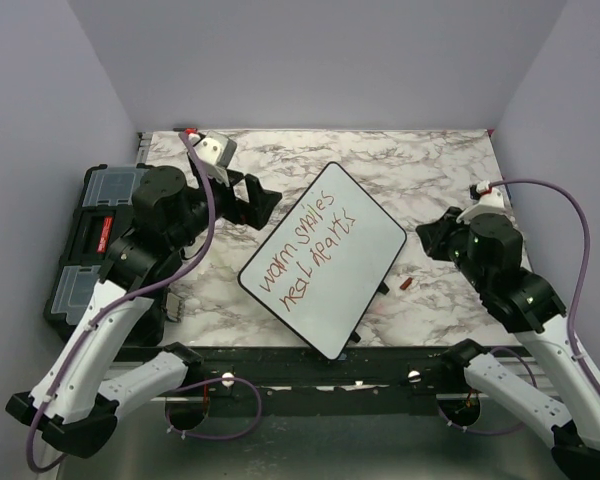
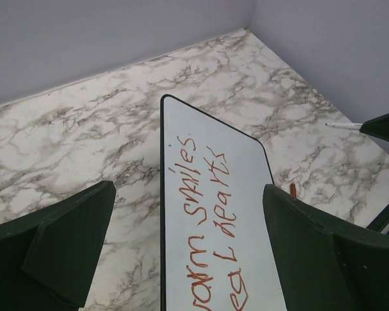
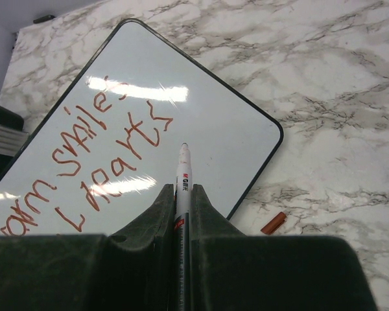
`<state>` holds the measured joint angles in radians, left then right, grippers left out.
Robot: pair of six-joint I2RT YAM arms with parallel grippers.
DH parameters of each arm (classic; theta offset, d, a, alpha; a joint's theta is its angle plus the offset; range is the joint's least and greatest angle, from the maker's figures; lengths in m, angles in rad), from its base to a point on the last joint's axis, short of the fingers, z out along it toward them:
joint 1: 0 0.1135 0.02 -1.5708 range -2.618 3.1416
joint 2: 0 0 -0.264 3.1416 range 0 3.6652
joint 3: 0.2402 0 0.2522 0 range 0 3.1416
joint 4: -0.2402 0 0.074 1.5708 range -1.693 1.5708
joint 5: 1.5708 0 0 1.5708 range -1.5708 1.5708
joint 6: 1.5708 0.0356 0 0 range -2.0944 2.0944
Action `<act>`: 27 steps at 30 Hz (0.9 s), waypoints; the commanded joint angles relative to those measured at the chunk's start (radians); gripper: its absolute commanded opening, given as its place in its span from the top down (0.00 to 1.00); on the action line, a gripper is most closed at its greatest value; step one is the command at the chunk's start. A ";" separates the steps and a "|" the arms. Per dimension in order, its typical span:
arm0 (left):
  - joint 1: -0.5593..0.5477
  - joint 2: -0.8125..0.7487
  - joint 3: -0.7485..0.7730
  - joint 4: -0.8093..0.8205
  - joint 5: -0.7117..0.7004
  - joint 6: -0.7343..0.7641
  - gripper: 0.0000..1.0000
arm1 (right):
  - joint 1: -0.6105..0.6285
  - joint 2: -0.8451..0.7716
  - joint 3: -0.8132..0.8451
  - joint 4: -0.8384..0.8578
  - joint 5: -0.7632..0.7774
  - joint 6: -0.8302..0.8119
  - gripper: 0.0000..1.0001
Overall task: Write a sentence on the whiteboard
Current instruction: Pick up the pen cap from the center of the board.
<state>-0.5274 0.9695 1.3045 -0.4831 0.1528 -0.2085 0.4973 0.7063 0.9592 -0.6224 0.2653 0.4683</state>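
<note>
1. Top external view: a black toolbox (image 1: 85, 245) with clear lid compartments sits at the left edge of the marble worktop (image 1: 440, 170).
2. Left gripper (image 1: 258, 200) hangs near the left edge, beside the board's upper-left side. In the left wrist view its jaws are spread wide, released, grasping nothing; the board's black rim runs up between the two fingers (image 2: 65, 240).
3. Whiteboard (image 1: 365, 215) lies flat at mid-worktop, turned on a diagonal, with one corner toward the near edge and one toward the far edge.
4. Sentence (image 1: 310, 250) is in red marker, in two lines running along the board's long side. It reads roughly "warm smiles / heal hearts".
5. Small red cap (image 1: 407, 283) lies on the worktop just beside the board's lower-right side, apart from it.
6. Right gripper (image 1: 430, 237) is near the right edge, beside the board's right corner. It is clenched on a white marker (image 3: 183, 172), tip pointing toward the board. The tip does not touch it.
</note>
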 commanded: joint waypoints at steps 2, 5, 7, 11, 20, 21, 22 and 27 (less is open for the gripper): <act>0.010 0.039 0.023 0.022 0.019 -0.003 0.02 | 0.001 0.018 0.035 -0.010 0.038 0.004 0.99; -0.005 0.075 0.028 -0.020 0.090 0.051 0.02 | 0.001 0.031 0.044 -0.022 0.058 0.004 0.99; -0.072 0.102 0.035 -0.060 0.085 0.117 0.01 | 0.001 0.047 0.047 -0.022 0.070 -0.002 0.99; -0.183 0.136 0.021 -0.084 0.059 0.175 0.01 | 0.001 0.088 0.062 -0.021 0.105 0.006 0.99; -0.385 0.247 -0.001 -0.040 0.018 0.192 0.07 | 0.001 0.195 0.199 -0.035 0.163 0.022 0.99; -0.403 0.265 -0.003 -0.027 0.008 0.188 0.07 | 0.001 0.211 0.228 -0.049 0.173 0.031 0.99; -0.418 0.288 -0.003 -0.013 0.004 0.183 0.08 | 0.001 0.225 0.266 -0.061 0.178 0.036 0.99; -0.489 0.421 0.043 0.013 -0.016 0.165 0.13 | 0.001 0.247 0.451 -0.099 0.209 0.037 0.99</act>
<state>-0.9672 1.2999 1.3136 -0.5095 0.1852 -0.0414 0.4973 0.9565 1.2713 -0.6796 0.4084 0.4942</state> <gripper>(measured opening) 0.879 0.125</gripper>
